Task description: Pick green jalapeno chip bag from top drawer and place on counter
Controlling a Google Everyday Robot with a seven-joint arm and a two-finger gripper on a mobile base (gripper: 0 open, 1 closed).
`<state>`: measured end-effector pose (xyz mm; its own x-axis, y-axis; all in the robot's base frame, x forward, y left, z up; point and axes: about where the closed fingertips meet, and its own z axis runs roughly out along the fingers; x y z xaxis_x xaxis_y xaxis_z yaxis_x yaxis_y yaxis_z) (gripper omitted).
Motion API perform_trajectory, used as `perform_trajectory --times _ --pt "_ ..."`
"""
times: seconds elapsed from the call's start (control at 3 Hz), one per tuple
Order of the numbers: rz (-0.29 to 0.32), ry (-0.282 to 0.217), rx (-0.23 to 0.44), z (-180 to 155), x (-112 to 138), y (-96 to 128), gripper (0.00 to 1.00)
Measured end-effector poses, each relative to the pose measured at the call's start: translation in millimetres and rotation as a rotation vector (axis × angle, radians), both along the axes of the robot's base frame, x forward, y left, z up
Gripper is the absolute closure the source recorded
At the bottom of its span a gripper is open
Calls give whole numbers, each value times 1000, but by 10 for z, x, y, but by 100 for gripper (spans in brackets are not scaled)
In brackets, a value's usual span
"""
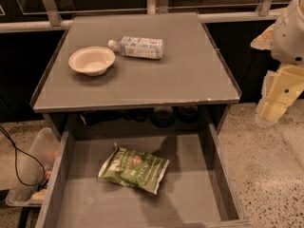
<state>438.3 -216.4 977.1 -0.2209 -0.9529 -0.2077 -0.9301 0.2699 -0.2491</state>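
Green jalapeno chip bag [134, 169] flat on the bare bottom of the top drawer [190, 194], a little left of centre between the side walls and touching neither. Long axis roughly left to right but skewed, right end nearer the drawer's front edge, left end farther back. Printed face up, with pale lettering and a red-orange spot showing. Drawer standing open toward the camera, below the front edge of the counter [190, 75]. Just outside the drawer's left wall, down on the floor, a clear plastic bin [28, 175] holding a few small reddish and yellowish things too unclear to name, with a black cable [14, 160] looping beside it. In the shadow under the counter's front edge, dark round shapes, not identifiable. On the matte grey counter, toward its far left corner, a pale shallow bowl [91, 61], upright and bare inside. Just right of that and slightly farther back, a clear plastic bottle [140, 47] on its side, white cap pointing left, near the bowl but apart. Gripper [273, 109] off the counter's right edge near the front right corner, hanging over the speckled floor [266, 175], well apart from the bag; spread wide open. Beyond the far edge, a metal rail [28, 26] and dark glass panels.
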Motion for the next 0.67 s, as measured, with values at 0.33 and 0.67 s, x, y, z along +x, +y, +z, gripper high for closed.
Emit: perform_trajectory --times 0.33,0.67 --pt "0 0 0 0 0 0 0" --pt "20 -8 48 -55 -18 51 0"
